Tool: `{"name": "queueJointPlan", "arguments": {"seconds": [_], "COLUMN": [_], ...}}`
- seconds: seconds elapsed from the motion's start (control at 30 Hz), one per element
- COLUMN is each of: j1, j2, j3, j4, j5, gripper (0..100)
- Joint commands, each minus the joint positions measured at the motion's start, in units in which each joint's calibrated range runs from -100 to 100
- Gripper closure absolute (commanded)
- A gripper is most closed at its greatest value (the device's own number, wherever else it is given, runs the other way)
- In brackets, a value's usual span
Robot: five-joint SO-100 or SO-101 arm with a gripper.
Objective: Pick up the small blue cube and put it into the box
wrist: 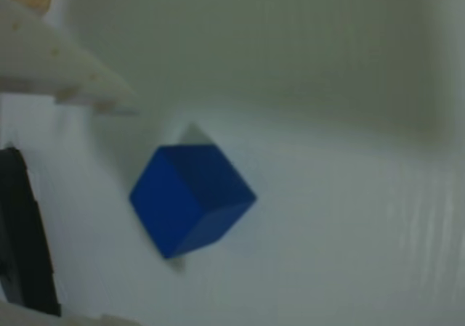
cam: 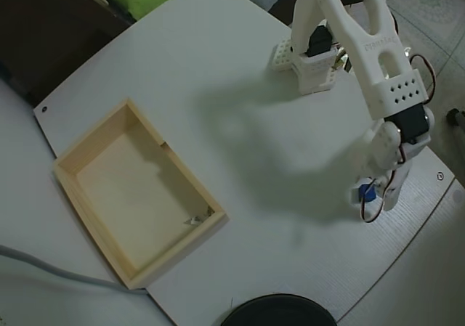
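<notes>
The small blue cube point(wrist: 190, 197) rests on the white table, one corner turned toward the camera in the wrist view. My gripper point(wrist: 109, 210) is open; its white upper finger point(wrist: 65, 72) is at the top left, and the cube lies just past the fingertips, apart from them. In the overhead view the cube point(cam: 366, 192) sits just past the fingertips of the lowered gripper point(cam: 378, 195) near the table's right edge. The pale wooden box point(cam: 91, 133) stands far off at the left, holding only a tiny scrap in one corner.
The arm's base point(cam: 312, 68) is at the top middle of the table. A black round object point(cam: 280, 313) lies at the bottom edge. The table's edge point(cam: 429, 210) runs close to the right of the cube. A grey cable point(cam: 43, 268) passes at the lower left.
</notes>
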Motion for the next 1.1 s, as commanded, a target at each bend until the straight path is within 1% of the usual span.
{"name": "queueJointPlan", "arguments": {"seconds": [0.0,0.2,0.3,0.37,0.53,0.6,0.83,1.07], "j1": [-0.1,0.0,0.2,0.2,0.2,0.2,0.2,0.2], "j2": [-0.2,-0.2,-0.3,-0.3,-0.3,-0.3,-0.3,-0.5], "j3": [0.9,6.0,6.2,6.0,5.8,5.8,6.1,5.9], "j4": [-0.8,-5.0,-5.4,-5.4,-5.4,-5.4,-5.4,-5.2], "j5": [0.3,0.3,0.3,0.2,0.2,0.1,0.0,-0.2], "gripper": [71,71,71,74,85,87,91,91]}}
